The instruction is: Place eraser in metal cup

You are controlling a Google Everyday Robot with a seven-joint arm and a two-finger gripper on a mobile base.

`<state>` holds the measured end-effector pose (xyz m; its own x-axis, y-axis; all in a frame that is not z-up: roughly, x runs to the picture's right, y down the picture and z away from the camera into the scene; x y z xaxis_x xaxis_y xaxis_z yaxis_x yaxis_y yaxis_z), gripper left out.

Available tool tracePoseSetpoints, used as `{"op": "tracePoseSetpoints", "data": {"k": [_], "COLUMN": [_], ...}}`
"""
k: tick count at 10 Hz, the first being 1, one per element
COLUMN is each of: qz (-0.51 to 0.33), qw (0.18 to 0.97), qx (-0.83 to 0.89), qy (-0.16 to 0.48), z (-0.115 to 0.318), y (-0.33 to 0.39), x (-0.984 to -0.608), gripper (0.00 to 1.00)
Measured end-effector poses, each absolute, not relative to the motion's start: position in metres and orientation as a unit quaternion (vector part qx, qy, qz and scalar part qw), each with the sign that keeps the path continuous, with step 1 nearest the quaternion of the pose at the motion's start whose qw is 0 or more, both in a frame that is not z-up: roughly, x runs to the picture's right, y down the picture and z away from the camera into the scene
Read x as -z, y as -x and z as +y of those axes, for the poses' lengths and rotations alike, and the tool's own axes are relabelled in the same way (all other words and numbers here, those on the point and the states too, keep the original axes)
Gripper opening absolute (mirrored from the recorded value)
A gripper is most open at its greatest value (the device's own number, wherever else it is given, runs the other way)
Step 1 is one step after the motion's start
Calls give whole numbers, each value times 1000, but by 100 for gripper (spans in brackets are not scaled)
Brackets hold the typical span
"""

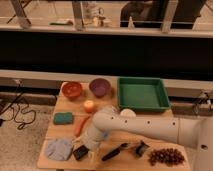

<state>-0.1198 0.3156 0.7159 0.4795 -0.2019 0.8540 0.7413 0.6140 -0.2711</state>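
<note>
Where pincer (pixel 88 149) hangs, flat black eraser (pixel 79 152) lies.

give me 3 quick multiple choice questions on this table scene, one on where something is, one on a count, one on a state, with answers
1. Where is the gripper?
A. at the back right corner of the table
B. low at the table's front left, by the eraser
C. high over the table's middle

2. How many bowls stand on the table?
A. one
B. two
C. four

3. What state is the eraser in?
A. lying flat on the table
B. inside a bowl
C. lifted clear of the table

Answers:
1 B: it hangs low right beside the eraser, near the cloth.
2 B: an orange bowl and a purple bowl sit side by side at the back.
3 A: it rests on the wood next to the cloth, not in any container.
</note>
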Motion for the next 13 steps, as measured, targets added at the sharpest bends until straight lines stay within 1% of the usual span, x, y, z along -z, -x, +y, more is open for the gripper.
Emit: {"op": "tracePoseSetpoints", "data": {"k": [5,13], "qz": [-427,-409], "qw": [786,806], "qx": [317,277], "qy": [315,327], "z": [322,317], "y": [145,122], "x": [-722,-738], "gripper": [80,80]}}
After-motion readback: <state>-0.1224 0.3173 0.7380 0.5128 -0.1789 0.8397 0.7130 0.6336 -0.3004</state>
